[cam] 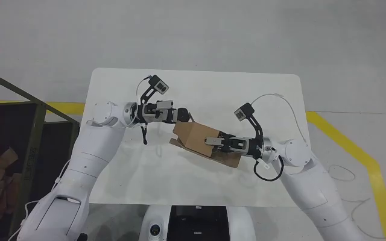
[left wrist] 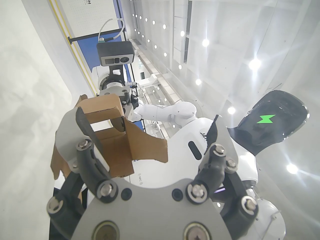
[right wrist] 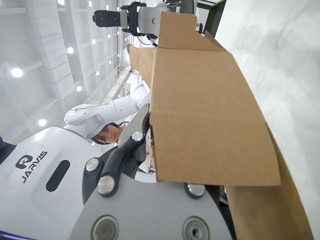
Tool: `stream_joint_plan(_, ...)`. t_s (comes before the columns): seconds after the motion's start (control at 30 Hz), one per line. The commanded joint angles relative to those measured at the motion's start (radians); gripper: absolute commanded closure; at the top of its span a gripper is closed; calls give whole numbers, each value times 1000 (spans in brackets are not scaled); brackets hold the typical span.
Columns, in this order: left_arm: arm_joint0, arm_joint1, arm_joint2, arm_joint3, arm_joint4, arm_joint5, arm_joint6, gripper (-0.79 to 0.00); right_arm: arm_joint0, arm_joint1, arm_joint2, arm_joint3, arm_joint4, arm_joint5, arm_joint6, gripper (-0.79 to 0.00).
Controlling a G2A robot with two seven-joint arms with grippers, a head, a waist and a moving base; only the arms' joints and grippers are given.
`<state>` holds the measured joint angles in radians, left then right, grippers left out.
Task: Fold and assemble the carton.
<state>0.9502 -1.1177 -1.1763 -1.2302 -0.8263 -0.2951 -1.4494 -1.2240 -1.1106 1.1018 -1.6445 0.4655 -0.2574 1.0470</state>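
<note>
Top view: a brown carton (cam: pixel 192 135) is held up above the white tabletop (cam: pixel 241 90), a little right of the middle. It is partly opened out, with one flap spread flat at its near right. The right jaws sit at the carton's right end, closed on one of its walls. The left jaws are just beside the carton's far left corner. A dark rack (cam: pixel 24 132) stands on the floor left of the tabletop.

Left wrist view: the left jaws are spread wide with nothing between them. One finger (left wrist: pixel 83 126) overlaps the carton's open end, though I cannot tell whether it touches. The other finger (left wrist: pixel 215 136) is well apart from the cardboard. The carton shows as an open sleeve with a flap sticking out.

Right wrist view: a broad carton panel lies close. One finger (right wrist: pixel 138 126) of the right jaws rests against the panel's edge, and the other is hidden behind the cardboard.
</note>
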Motion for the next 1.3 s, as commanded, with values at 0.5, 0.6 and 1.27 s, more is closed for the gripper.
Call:
stream_joint_plan(0.5,-25,-13,31,-3,-3,5,-11,-785,16,-7,-42,-4,14,8,28,0)
stream_joint_plan(0.6,-32,-15,40,1,-4,12,-27,-785,18,-8,-46,-3,18,5,29,0)
stream_joint_plan(1.27,-41,-27,58,15,-5,8,-32,-785,36,-11,-41,31,25,-8,12,0)
